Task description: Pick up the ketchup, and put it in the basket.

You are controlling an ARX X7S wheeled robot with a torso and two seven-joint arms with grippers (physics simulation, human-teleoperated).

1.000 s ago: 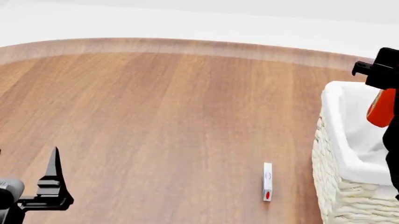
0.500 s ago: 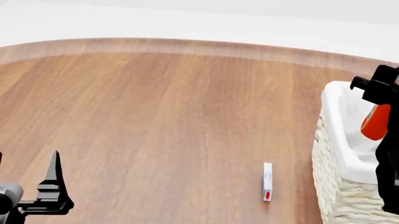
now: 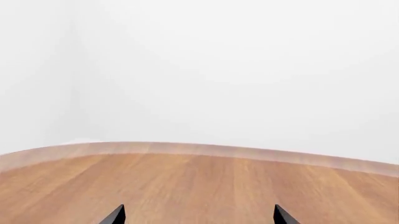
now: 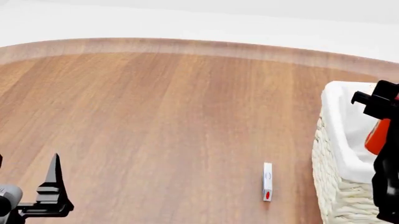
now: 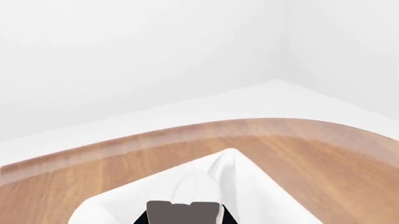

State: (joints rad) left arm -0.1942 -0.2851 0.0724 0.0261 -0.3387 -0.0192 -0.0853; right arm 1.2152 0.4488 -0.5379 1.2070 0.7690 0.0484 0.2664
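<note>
The ketchup (image 4: pixel 376 136), an orange-red bottle, hangs at the right edge of the head view, low inside the mouth of the basket (image 4: pixel 333 112). My right gripper (image 4: pixel 382 142) is shut on it, with black fingers above and below the bottle. The basket is cream wicker with a white cloth liner. In the right wrist view a grey block (image 5: pixel 184 213) fills the space between the jaws, and the white liner (image 5: pixel 268 196) lies beneath it. My left gripper (image 4: pixel 48 193) stands open over the wooden table at the lower left. Its fingertips (image 3: pixel 116 216) hold nothing.
A small white box with a red dot (image 4: pixel 267 181) lies on the table just left of the basket. The round wooden table (image 4: pixel 162 116) ends in a curved far edge with white floor behind it.
My right gripper has come down with the ketchup, from above the basket's rim to lower inside its mouth. The left arm has barely moved.
</note>
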